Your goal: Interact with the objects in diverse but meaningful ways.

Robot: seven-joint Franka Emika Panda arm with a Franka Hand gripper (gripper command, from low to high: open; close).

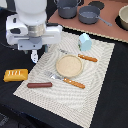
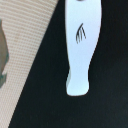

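Note:
My gripper (image 1: 34, 57) hangs over the black table just off the placemat's (image 1: 100, 75) edge on the exterior view's left, its fingers wide open with nothing between them. The wrist view shows a white object lying on the black table beside the striped placemat (image 2: 30, 45). A yellow-orange bread loaf (image 1: 15, 75) lies on the table below the gripper. A reddish-brown sausage (image 1: 39, 85) lies on the mat's near corner. The pale blue carton (image 1: 85, 41) stands upright at the mat's far side.
A tan plate (image 1: 68, 65) sits mid-mat, with an orange-handled fork (image 1: 67, 80) in front of it and a knife (image 1: 86, 57) behind. Two grey pots (image 1: 90, 15) and a bowl (image 1: 123, 17) stand on a brown board at the back.

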